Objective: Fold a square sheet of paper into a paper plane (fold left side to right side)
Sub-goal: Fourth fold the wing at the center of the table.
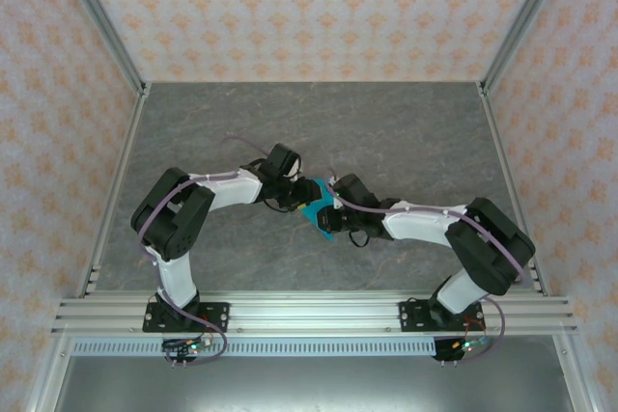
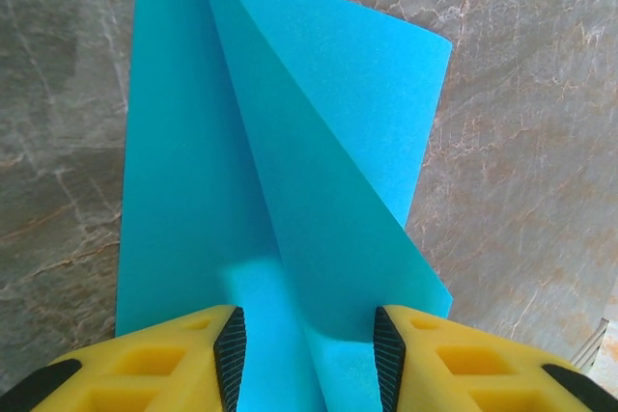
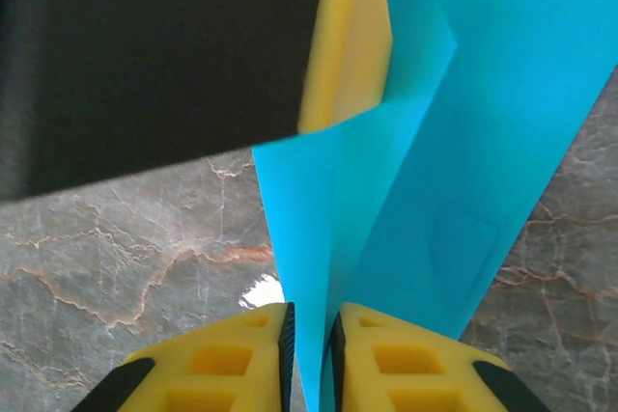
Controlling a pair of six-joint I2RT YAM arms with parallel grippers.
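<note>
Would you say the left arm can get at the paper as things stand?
Probably yes: the paper sits inside the open left gripper, nothing in the way; the right gripper is opening around another part.

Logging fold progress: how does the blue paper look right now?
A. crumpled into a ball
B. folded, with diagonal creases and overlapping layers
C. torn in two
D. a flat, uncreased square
B: the left wrist view shows the blue paper with diagonal folds and overlapping layers, running down between the fingers of the left gripper.
</note>
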